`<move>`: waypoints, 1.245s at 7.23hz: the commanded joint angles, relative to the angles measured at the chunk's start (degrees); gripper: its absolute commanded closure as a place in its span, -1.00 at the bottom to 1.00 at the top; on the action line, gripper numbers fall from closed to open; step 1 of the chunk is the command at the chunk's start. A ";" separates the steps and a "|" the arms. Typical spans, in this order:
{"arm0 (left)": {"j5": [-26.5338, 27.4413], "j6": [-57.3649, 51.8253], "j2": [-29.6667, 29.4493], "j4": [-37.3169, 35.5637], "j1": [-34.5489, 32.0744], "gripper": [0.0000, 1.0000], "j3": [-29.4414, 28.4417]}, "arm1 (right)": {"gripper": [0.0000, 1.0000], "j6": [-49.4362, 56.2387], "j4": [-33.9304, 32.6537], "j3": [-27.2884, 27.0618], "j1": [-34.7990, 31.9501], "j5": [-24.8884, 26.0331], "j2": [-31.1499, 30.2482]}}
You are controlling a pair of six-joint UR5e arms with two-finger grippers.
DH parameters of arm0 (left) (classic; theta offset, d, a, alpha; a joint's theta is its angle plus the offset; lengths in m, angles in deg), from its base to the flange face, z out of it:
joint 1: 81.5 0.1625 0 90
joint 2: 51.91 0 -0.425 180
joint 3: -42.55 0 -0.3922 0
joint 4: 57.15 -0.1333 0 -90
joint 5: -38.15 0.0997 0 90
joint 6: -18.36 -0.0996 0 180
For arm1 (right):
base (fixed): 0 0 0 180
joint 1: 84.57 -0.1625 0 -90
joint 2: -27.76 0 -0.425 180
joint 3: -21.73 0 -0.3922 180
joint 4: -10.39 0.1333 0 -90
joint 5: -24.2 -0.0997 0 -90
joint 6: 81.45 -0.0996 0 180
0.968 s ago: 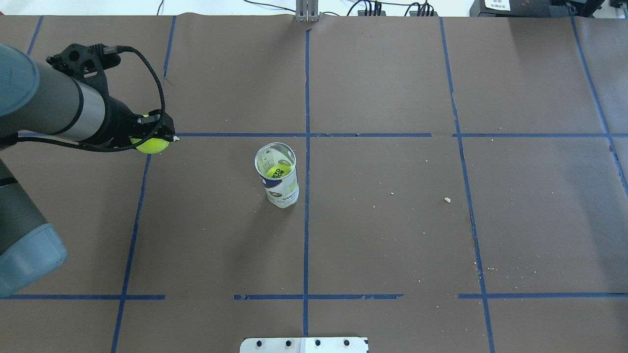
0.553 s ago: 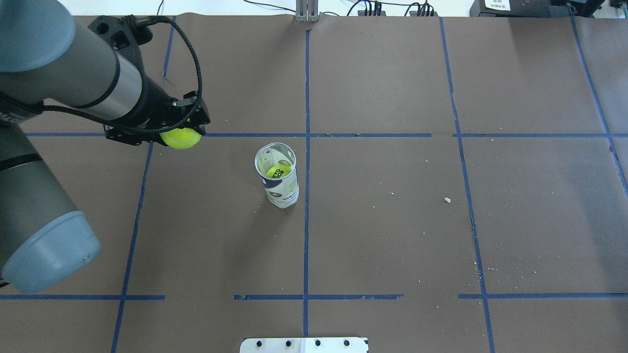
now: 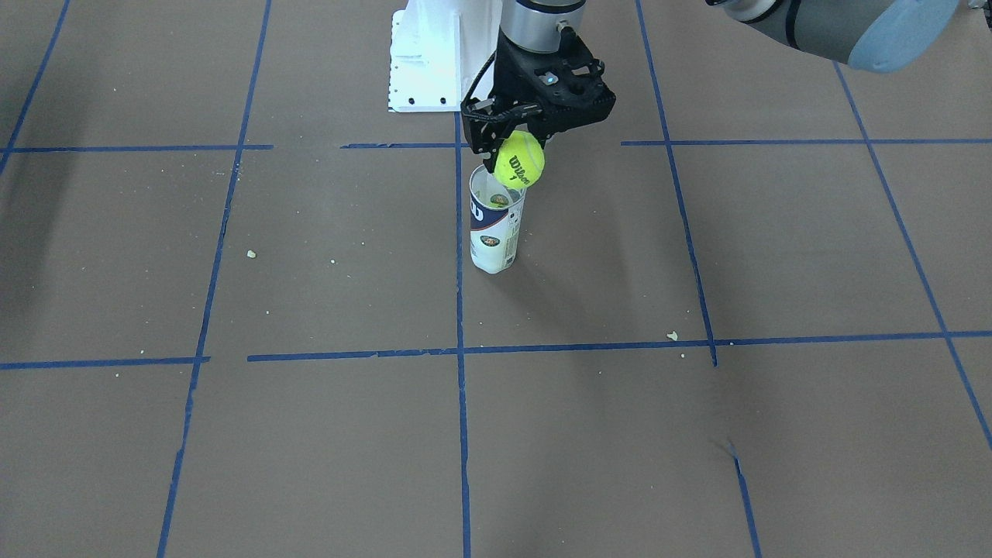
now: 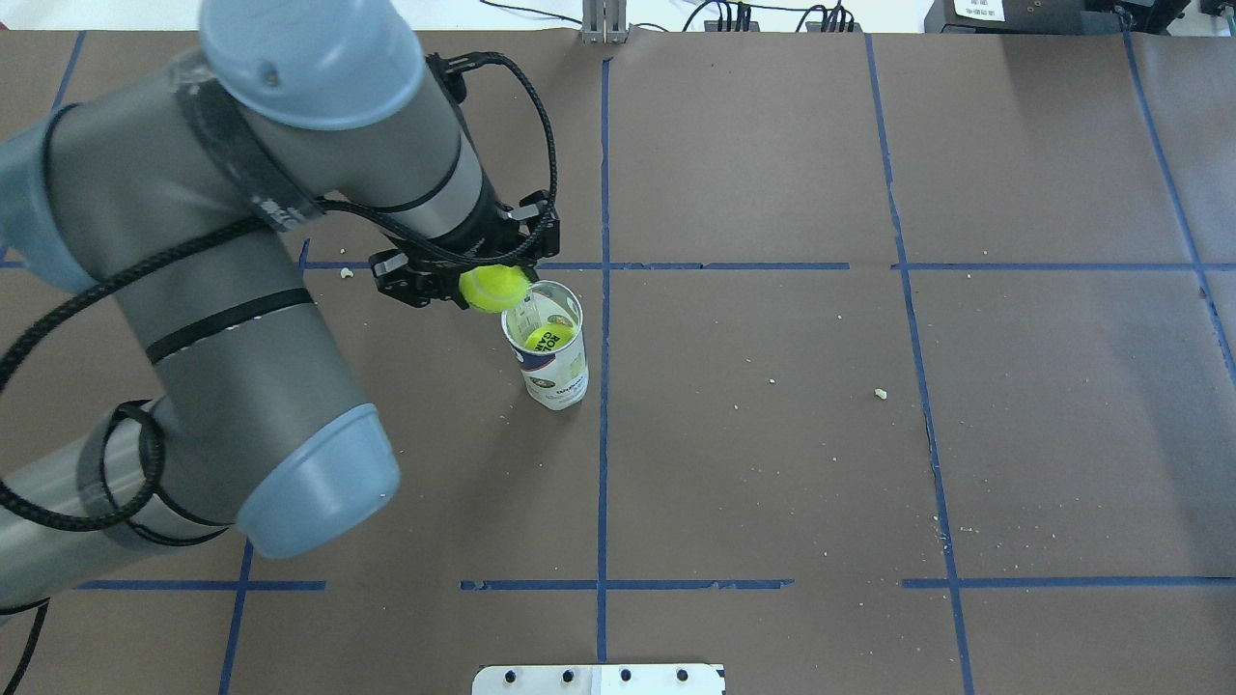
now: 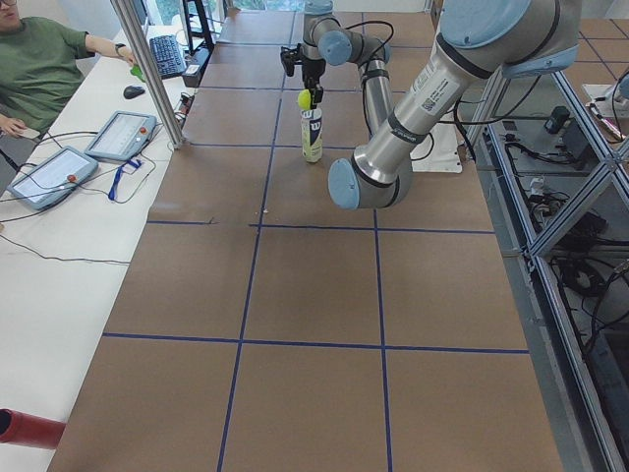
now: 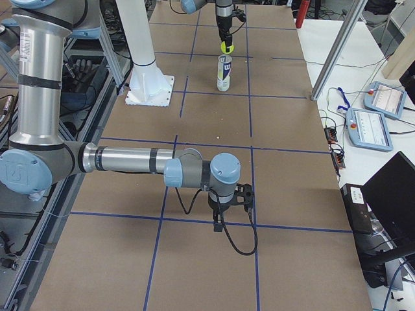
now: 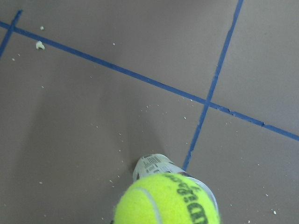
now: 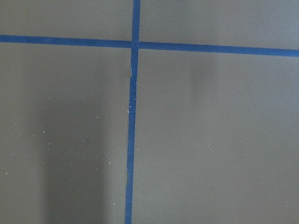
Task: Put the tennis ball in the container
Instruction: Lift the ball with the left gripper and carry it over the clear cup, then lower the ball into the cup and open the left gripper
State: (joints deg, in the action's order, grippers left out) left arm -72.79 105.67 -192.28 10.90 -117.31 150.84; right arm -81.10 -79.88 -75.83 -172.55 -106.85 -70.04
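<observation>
A bright yellow-green tennis ball (image 3: 519, 159) (image 4: 493, 289) with black Wilson lettering hangs in my left gripper (image 3: 518, 147) (image 4: 491, 280), which is shut on it. The ball sits just above and beside the rim of the container (image 3: 493, 232) (image 4: 554, 365), an upright clear tube with a white and navy label. A second yellow ball (image 4: 548, 338) lies inside the tube. In the left wrist view the held ball (image 7: 168, 200) covers most of the tube's mouth (image 7: 154, 164). My right gripper (image 6: 230, 206) shows only in the exterior right view, low over the table; I cannot tell its state.
The brown paper table cover is crossed by blue tape lines (image 4: 603, 434). The white metal robot base (image 3: 422, 54) (image 4: 599, 679) stands at the robot's edge. Small crumbs (image 4: 880, 393) dot the paper. An operator (image 5: 39, 69) sits beside control tablets on a side table.
My left arm has swung right across the table, carrying the ball from the far left to just beside the tube's rim. The tube has not moved.
</observation>
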 commanded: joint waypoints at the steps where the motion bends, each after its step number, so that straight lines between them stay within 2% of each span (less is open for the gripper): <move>1: 0.37 0.49 -1.22 0.24 0.48 0.86 -2.21 | -1.00 0.00 0.00 0.00 0.00 0.00 -0.02; 2: 0.46 0.41 -1.04 0.24 0.83 0.18 -2.21 | -1.00 0.00 0.00 0.00 0.00 0.00 -0.02; 3: 0.46 0.32 -0.87 0.24 0.92 -0.91 -2.13 | -1.00 0.00 0.00 0.00 0.00 0.00 -0.02; 4: 0.46 0.32 -0.87 0.24 0.84 -1.00 -1.95 | -1.00 0.00 0.00 0.00 0.00 0.00 -0.02; 7: 0.46 -0.38 0.44 0.24 0.66 -1.00 -0.29 | -1.00 0.00 0.00 0.00 0.00 0.00 -0.02; 9: 0.29 -6.85 5.34 0.33 0.13 -1.00 5.58 | -1.00 0.00 0.00 0.00 0.00 0.00 -0.02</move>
State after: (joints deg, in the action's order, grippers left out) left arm -72.40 103.04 -190.10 11.15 -116.83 152.81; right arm -81.10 -79.88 -75.83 -172.55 -106.85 -70.06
